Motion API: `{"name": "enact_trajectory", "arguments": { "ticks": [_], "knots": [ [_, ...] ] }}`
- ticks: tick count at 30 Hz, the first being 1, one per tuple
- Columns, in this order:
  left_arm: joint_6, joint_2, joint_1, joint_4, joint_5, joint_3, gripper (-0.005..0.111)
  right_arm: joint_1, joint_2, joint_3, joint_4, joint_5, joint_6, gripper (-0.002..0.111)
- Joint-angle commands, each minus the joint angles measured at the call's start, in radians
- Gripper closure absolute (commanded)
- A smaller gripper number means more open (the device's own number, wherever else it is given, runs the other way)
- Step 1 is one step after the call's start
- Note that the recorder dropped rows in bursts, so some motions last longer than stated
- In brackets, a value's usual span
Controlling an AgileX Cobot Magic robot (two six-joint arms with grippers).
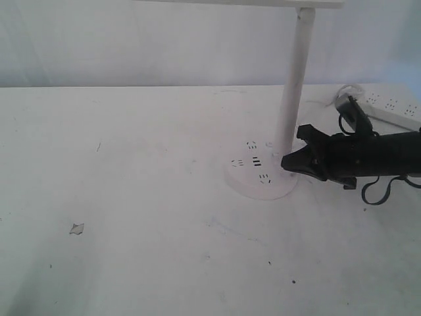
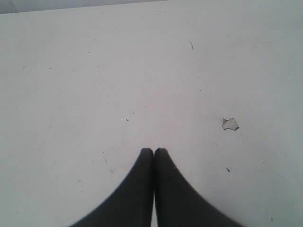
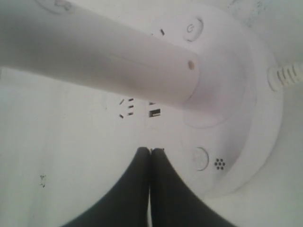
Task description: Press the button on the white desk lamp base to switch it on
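The white desk lamp base (image 1: 245, 183) lies right of centre on the table, its pole (image 1: 293, 85) rising from it. In the right wrist view the base (image 3: 246, 118) shows dark socket slots and two small ringed circles. One is a button with a power mark (image 3: 191, 28) beyond the pole. The other is a plain ringed button (image 3: 200, 158) beside a cluster of tiny holes. My right gripper (image 3: 150, 150) (image 1: 287, 161) is shut and empty, its tips over the base face just beside the plain circle; contact cannot be told. My left gripper (image 2: 154, 150) is shut over bare table.
A long white power strip (image 1: 393, 108) with a plug and cable lies at the back right. The lamp's cord (image 3: 286, 74) leaves the base rim. A small chipped patch (image 1: 77, 228) (image 2: 230, 124) marks the table's left side.
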Motion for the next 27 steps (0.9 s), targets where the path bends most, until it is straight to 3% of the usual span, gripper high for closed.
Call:
{"name": "enact_trajectory", "arguments": {
  "ticks": [1,27],
  "knots": [
    [0.0,-0.003,-0.008,0.0,-0.003,0.002,0.107,-0.006,0.009,-0.009,0.007,-0.001,-0.016,0.108],
    [0.0,-0.003,-0.008,0.0,-0.003,0.002,0.107,-0.004,0.063,-0.009,0.085,-0.013,-0.066,0.108]
  ]
}}
